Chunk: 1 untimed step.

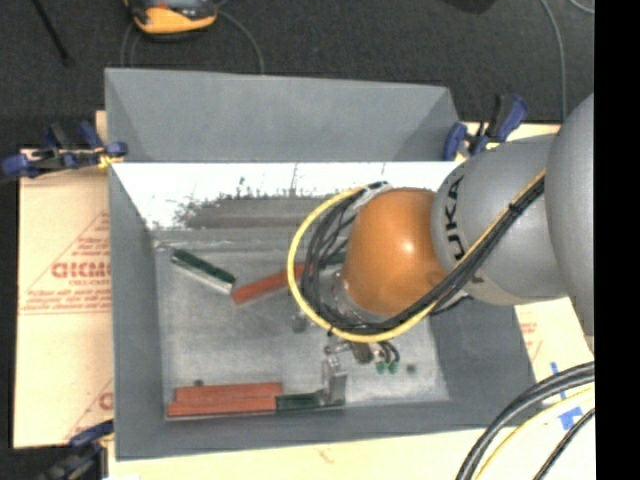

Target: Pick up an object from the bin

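– Looking into the grey metal bin (480, 358), where's the gripper (335, 373) sitting?
– Just past the right end of the long red-brown flat bar (225, 400), right over the small dark green block (303, 402) lying beside that end. Spread or pinched? Can't tell, the orange wrist cover (395, 253) blocks it

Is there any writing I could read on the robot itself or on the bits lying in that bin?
"UKA": black letters on the grey arm; the rest of the word is hidden.
Red-brown bar, green stick and orange-red stick in the bin: no writing can be made out.
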Each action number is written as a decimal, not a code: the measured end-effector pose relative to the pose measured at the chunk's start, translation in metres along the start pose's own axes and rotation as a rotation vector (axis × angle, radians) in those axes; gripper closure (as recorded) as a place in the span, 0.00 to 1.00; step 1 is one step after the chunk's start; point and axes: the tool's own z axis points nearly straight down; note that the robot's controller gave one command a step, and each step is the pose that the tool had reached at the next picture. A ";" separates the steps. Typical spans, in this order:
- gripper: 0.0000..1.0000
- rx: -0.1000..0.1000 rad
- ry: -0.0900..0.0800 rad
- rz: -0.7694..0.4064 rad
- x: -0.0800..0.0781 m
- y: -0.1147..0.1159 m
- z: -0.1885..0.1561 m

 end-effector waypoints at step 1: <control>0.00 0.001 0.005 -0.110 0.012 0.003 0.017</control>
